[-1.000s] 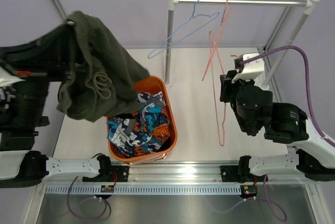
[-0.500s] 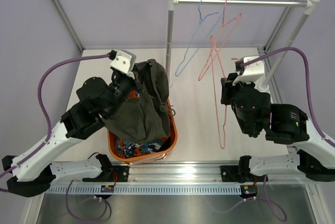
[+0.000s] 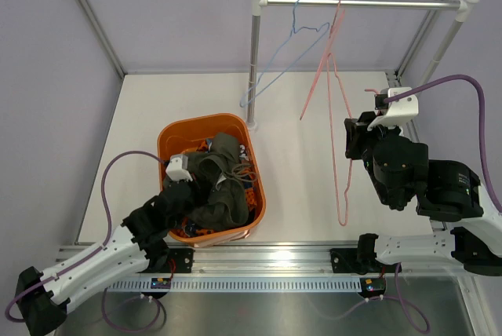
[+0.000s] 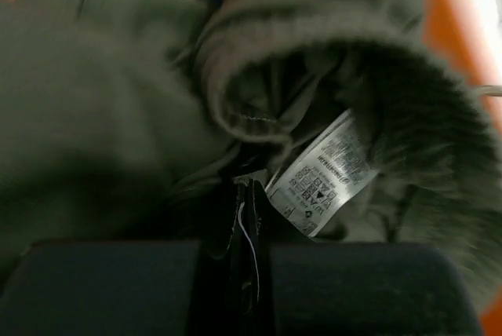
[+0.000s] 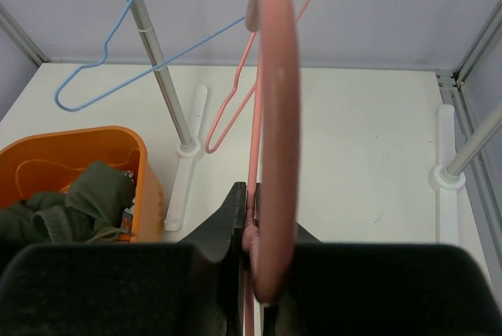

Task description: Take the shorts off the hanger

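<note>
The left gripper [image 4: 249, 195] is down inside the orange basket [image 3: 176, 136], its jaws clamped on the olive shorts [image 3: 216, 195]. The shorts lie bunched within the rim, with a white care label [image 4: 321, 175] just beside the fingertips. The right gripper [image 3: 351, 136] pinches a bare pink hanger [image 5: 274, 116], whose lower end hangs toward the table's near edge. Bare tabletop [image 3: 298, 179] lies between basket and hanger — the rack post [image 3: 253, 61] stands just behind the basket's far right corner.
</note>
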Action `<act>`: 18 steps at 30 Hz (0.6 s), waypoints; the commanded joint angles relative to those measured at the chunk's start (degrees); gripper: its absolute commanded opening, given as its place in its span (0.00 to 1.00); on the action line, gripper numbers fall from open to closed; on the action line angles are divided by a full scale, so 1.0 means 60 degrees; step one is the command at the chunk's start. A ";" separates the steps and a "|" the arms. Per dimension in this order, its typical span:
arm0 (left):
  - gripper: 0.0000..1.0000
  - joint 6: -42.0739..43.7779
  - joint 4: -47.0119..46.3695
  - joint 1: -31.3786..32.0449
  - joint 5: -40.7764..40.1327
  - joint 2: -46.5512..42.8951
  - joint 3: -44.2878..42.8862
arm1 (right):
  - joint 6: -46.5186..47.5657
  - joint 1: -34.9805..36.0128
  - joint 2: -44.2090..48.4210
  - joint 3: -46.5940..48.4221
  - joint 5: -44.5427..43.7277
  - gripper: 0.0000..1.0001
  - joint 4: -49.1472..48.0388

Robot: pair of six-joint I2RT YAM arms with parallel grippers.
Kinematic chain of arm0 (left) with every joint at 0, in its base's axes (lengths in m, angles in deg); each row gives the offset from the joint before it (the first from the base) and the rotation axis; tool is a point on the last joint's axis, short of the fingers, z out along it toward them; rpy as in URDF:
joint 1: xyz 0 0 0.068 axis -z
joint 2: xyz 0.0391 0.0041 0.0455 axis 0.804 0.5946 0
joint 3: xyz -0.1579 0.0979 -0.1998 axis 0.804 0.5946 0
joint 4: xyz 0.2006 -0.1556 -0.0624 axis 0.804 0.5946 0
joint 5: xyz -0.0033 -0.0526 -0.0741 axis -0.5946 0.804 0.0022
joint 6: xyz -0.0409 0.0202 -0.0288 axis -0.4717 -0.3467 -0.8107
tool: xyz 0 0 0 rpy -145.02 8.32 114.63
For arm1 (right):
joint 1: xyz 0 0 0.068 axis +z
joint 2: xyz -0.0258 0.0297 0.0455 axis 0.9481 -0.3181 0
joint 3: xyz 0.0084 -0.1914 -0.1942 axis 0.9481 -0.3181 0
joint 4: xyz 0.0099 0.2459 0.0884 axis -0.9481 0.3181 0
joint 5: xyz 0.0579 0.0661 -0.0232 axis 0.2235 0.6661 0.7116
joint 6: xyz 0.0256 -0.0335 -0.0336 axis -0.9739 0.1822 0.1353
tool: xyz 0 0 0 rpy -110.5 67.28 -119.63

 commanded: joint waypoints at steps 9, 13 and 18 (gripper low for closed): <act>0.64 -0.0948 0.0955 -0.0018 0.0292 -0.1571 -0.0647 | -0.0109 -0.0064 -0.0114 0.0381 -0.0718 0.00 0.0185; 0.99 0.0151 0.1832 -0.0018 0.0189 -0.1366 -0.2361 | 0.0242 -0.1042 -0.0200 0.0350 0.0143 0.00 -0.0124; 0.99 0.1411 0.2376 -0.0018 0.0247 -0.1234 -0.4266 | 0.0373 -0.3048 -0.0392 0.0484 0.0774 0.00 0.0114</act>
